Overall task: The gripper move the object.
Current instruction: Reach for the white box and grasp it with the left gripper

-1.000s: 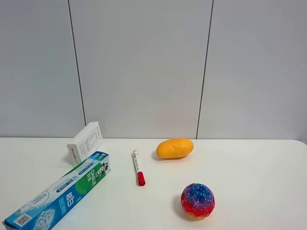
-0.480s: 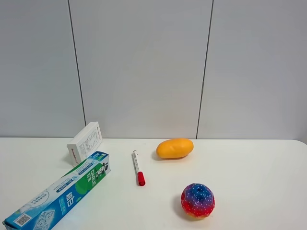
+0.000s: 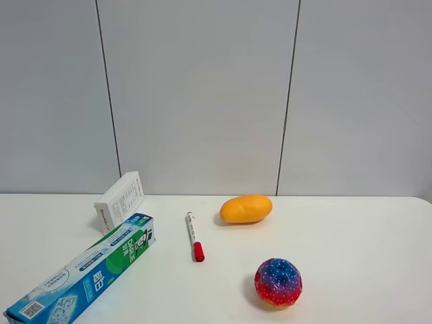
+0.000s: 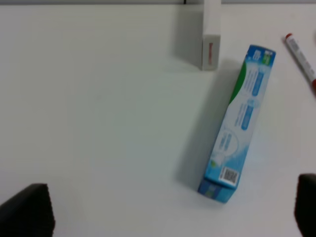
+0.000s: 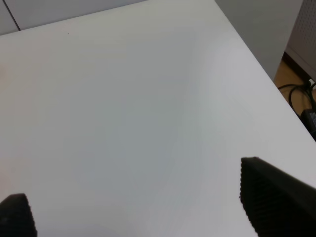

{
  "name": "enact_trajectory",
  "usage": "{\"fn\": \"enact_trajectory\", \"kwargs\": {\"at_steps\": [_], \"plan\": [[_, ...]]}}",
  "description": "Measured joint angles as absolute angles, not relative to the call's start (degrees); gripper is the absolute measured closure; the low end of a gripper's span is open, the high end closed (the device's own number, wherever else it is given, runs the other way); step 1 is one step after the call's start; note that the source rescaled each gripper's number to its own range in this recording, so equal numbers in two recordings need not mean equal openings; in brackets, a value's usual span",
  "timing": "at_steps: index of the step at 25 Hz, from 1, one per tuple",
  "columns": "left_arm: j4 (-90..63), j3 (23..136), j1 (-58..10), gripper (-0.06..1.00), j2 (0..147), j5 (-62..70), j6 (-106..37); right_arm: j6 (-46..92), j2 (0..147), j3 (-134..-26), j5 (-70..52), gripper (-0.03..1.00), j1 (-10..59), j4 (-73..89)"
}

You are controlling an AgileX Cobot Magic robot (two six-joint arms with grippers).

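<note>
The white box (image 3: 120, 200) with black print and red lettering on its edge stands at the back left of the white table (image 3: 351, 243), just behind the far end of the long blue-green toothpaste box (image 3: 84, 277). It also shows in the left wrist view (image 4: 211, 37). Neither gripper shows in the high view. My left gripper (image 4: 173, 210) is open, its black fingertips (image 4: 27, 210) wide apart, above bare table short of the toothpaste box (image 4: 237, 123). My right gripper (image 5: 138, 210) is open over bare table near the table's corner.
A red-capped marker (image 3: 194, 236) lies mid-table, also in the left wrist view (image 4: 301, 57). An orange mango-like fruit (image 3: 246, 208) sits behind it. A multicoloured ball (image 3: 277, 282) sits front right. The table edge (image 5: 256, 64) and floor cables (image 5: 303, 98) show in the right wrist view.
</note>
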State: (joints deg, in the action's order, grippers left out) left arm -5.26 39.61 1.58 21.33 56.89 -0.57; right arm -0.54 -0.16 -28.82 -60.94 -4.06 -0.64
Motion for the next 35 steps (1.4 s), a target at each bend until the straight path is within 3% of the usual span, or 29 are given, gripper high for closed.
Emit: {"fn": "enact_trajectory", "kwargs": {"at_steps": [8, 18, 35], "plan": [[-14.39, 52.26, 1.58, -0.06, 47.33, 41.98, -0.63, -0.54, -0.16, -28.82, -60.94, -0.03, -4.06, -0.64], [-20.41, 59.14, 0.98, -0.06, 71.64, 35.36, -4.51, -0.54, -0.16, -28.82, -60.94, -0.03, -4.06, -0.64], [-25.36, 66.57, -11.58, -0.01, 96.21, 21.15, -14.40, -0.54, -0.16, -28.82, -60.94, -0.03, -4.06, -0.64]]}}
